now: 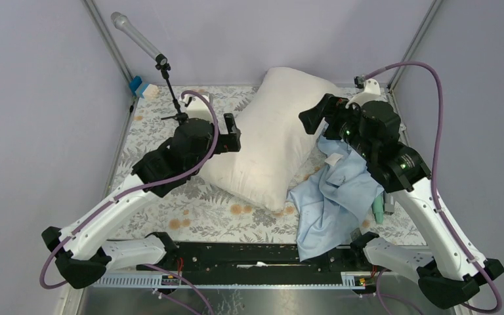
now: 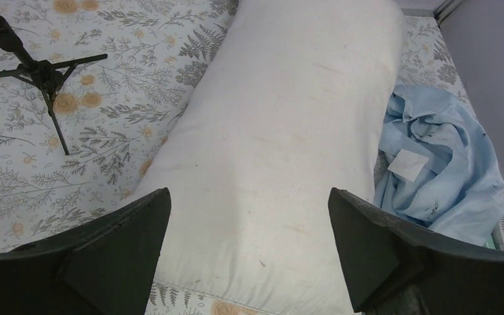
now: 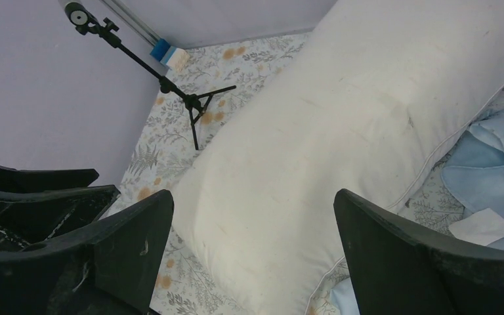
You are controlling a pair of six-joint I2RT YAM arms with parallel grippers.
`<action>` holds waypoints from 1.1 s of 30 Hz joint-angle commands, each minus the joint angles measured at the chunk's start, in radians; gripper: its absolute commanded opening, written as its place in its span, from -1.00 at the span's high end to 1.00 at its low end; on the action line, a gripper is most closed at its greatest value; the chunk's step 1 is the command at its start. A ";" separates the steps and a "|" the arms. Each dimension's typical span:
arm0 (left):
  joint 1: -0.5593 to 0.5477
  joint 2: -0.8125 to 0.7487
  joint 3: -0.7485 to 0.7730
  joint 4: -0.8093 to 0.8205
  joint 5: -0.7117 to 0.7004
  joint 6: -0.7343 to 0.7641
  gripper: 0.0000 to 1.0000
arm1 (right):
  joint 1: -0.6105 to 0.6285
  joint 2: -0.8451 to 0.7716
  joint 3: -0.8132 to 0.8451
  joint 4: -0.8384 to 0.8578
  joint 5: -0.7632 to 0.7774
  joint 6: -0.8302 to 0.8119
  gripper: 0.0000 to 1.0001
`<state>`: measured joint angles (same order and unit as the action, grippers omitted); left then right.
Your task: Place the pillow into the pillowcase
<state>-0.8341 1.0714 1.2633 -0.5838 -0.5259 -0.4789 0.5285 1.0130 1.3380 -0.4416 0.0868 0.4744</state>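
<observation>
Top external view: a plump cream pillow lies diagonally across the middle of a grey floral tablecloth. The crumpled light-blue pillowcase touches its right edge and spills toward the near table edge. The left gripper is at the pillow's left side and the right gripper at its right, both with jaws spread wide, holding nothing.

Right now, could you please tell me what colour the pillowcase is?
Light blue; the pillowcase shows best in the left wrist view.
</observation>
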 commanded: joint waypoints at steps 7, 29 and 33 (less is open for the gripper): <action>0.031 0.062 0.074 0.032 0.026 0.045 -0.98 | 0.007 0.094 -0.036 0.009 -0.005 0.033 -0.97; 0.176 0.136 -0.142 0.022 0.403 -0.072 -0.98 | -0.182 0.981 0.726 -0.088 0.158 -0.200 -0.97; 0.176 0.204 -0.112 0.019 0.413 -0.068 -0.98 | -0.197 1.235 1.067 -0.234 0.207 -0.265 -0.97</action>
<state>-0.6613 1.2266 1.1191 -0.5941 -0.1528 -0.5404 0.3439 2.0670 2.1372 -0.5301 0.1753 0.3145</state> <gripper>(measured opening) 0.989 0.990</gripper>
